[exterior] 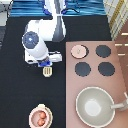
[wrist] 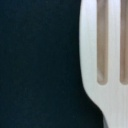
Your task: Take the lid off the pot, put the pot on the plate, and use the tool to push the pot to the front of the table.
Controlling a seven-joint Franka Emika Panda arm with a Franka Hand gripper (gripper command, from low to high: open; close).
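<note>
My gripper (exterior: pixel 46 64) hangs over the black table (exterior: pixel 17 90), left of the stove. Right beneath it lies the cream-white tool (exterior: pixel 48 72), its slotted head poking out toward the exterior view's bottom. The tool's slotted head (wrist: pixel 105 55) fills the wrist view's right part from close by. Whether the tool is gripped does not show. The pale pink lid (exterior: pixel 78 50) rests on the stove's top-left burner. At the exterior view's bottom left, the pot (exterior: pixel 40 117) with reddish pieces inside sits uncovered on the cream plate (exterior: pixel 34 109).
The pinkish-brown stove (exterior: pixel 117 75) fills the exterior view's right, with three black burners (exterior: pixel 82 68) showing. A large grey-beige sink (exterior: pixel 95 106) with a tap is set in the stove's bottom part. My arm's white body (exterior: pixel 37 37) is above the gripper.
</note>
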